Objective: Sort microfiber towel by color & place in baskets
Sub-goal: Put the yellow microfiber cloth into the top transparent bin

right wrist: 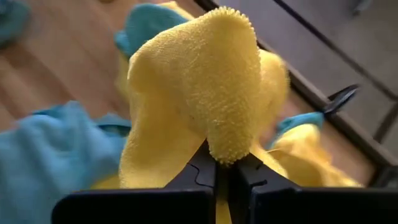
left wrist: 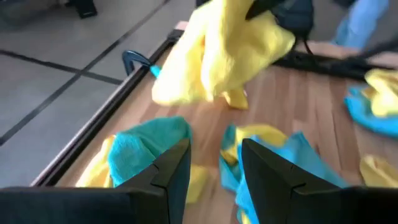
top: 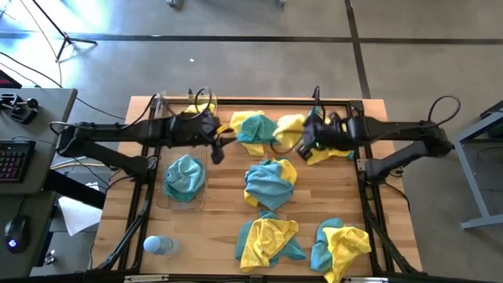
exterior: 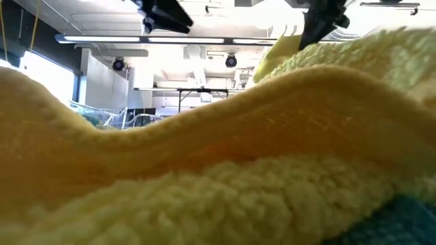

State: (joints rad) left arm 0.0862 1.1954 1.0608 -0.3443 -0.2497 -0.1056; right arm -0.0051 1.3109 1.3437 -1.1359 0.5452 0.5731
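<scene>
Pincer of the right arm (right wrist: 222,171) stands closed tight on a yellow towel (right wrist: 211,93), the fuzzy cloth bunched up above the dark fingers and held over the far side of the worktop (top: 224,200). Across from it, the left pincer (left wrist: 214,165) hangs with its fingers part-way apart and nothing between them, above a teal towel (left wrist: 146,146) and mixed cloths.

Yellow and teal towels lie in loose heaps across the pale wooden planks: one heap (top: 269,182) at the middle, two more (top: 267,240) along the near edge. A single teal towel (top: 185,177) sits in a clear basket (top: 161,200) on the left side, with a small pale bottle (top: 157,245) near the front corner. A black metal frame (top: 369,204) borders the worktop.

Around it spreads a grey floor; a desk with a keyboard (top: 12,161) stands at left. From worktop height, a yellow cloth (exterior: 204,177) fills most of the sight, with bright ceiling lights beyond.
</scene>
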